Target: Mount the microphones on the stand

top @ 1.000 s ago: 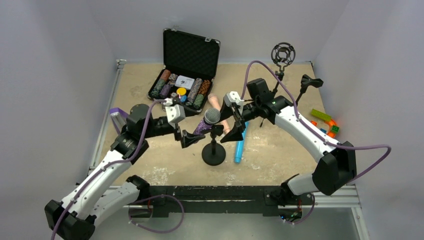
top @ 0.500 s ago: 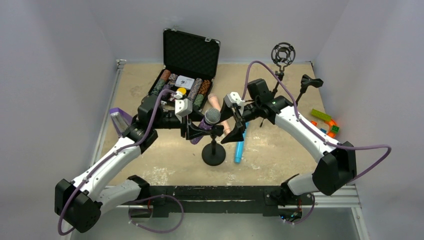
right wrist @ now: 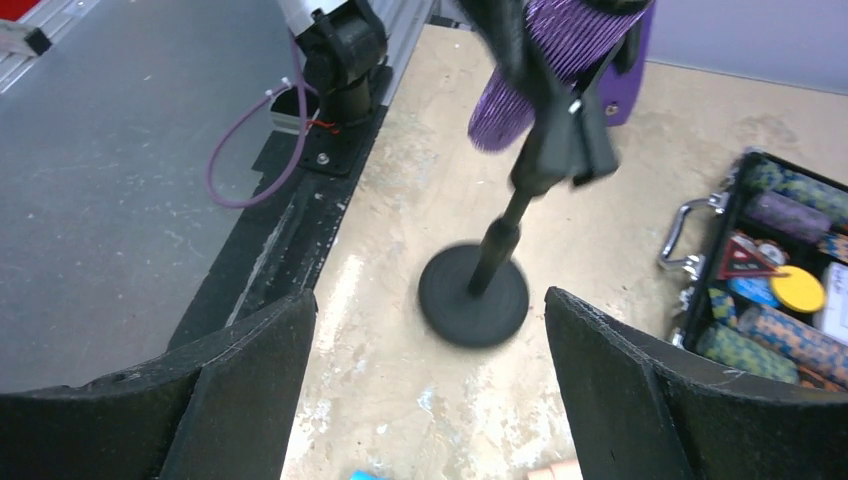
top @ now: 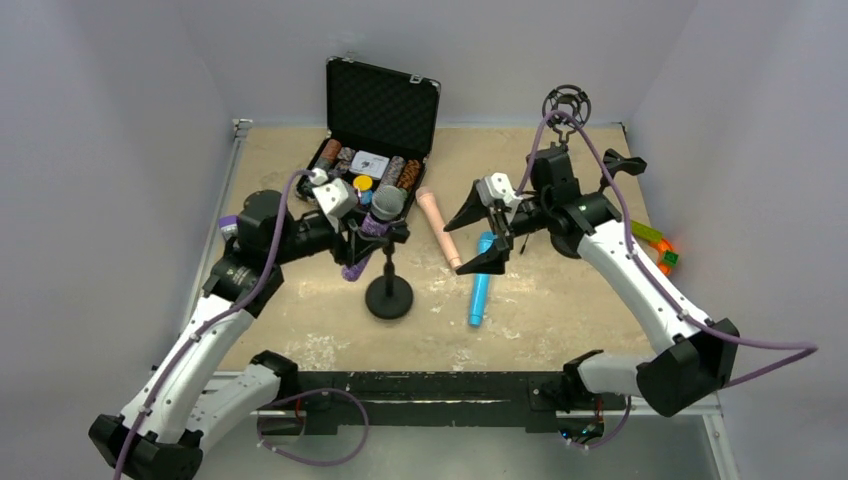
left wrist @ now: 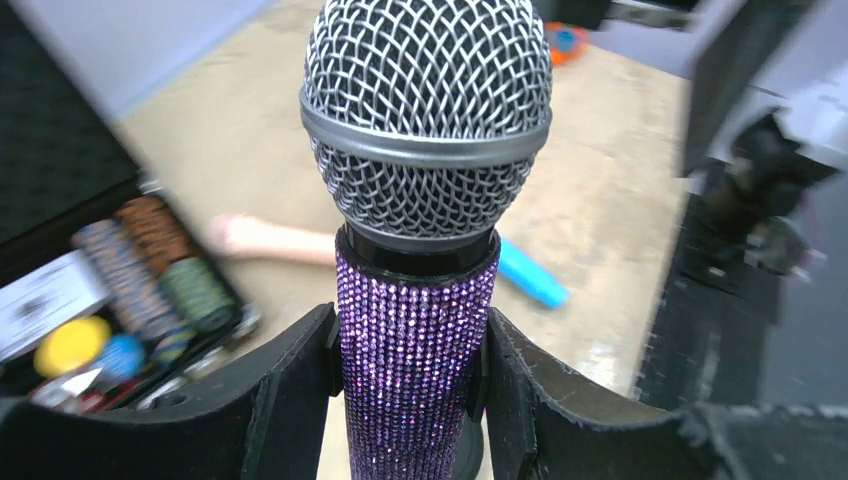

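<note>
- Sparkling with purple glitter under a grey mesh head, the purple microphone (left wrist: 415,340) is sitting tilted at the clip on top of the black stand (top: 389,297), left of the table's (top: 560,300) middle.
- The left gripper (top: 358,245) is clamping the microphone's body between both fingers, its arm reaching in from the left.
- The right gripper (top: 478,237) is hanging spread wide, holding nothing, above the pink microphone (top: 438,225) and blue microphone (top: 480,292), both lying flat.
</note>
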Motion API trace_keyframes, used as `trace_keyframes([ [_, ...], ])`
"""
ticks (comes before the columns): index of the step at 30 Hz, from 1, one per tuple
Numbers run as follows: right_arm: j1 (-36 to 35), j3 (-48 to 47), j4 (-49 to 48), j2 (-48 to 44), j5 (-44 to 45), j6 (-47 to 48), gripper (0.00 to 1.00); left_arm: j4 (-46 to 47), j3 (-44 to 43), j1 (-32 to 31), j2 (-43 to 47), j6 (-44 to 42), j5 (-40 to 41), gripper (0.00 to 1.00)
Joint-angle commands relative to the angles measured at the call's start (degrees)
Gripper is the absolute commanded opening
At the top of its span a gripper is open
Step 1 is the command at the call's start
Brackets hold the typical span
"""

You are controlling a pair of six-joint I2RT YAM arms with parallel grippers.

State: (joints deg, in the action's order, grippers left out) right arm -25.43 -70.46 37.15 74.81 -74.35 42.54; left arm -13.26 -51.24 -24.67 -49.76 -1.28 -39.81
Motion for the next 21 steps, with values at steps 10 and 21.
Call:
trace_keyframes([
  [10, 2.67, 0.29, -3.77, -5.44, -1.82, -3.96, 0.89, -3.23, -22.31, 14.5, -9.03, -3.32, 32.97, 0.0],
  [21, 2.69, 1.61, -5.61, -5.59, -2.69, -5.85, 0.89, 2.41, -37.05, 26.42, -23.71, -2.15, 37.86, 0.0],
])
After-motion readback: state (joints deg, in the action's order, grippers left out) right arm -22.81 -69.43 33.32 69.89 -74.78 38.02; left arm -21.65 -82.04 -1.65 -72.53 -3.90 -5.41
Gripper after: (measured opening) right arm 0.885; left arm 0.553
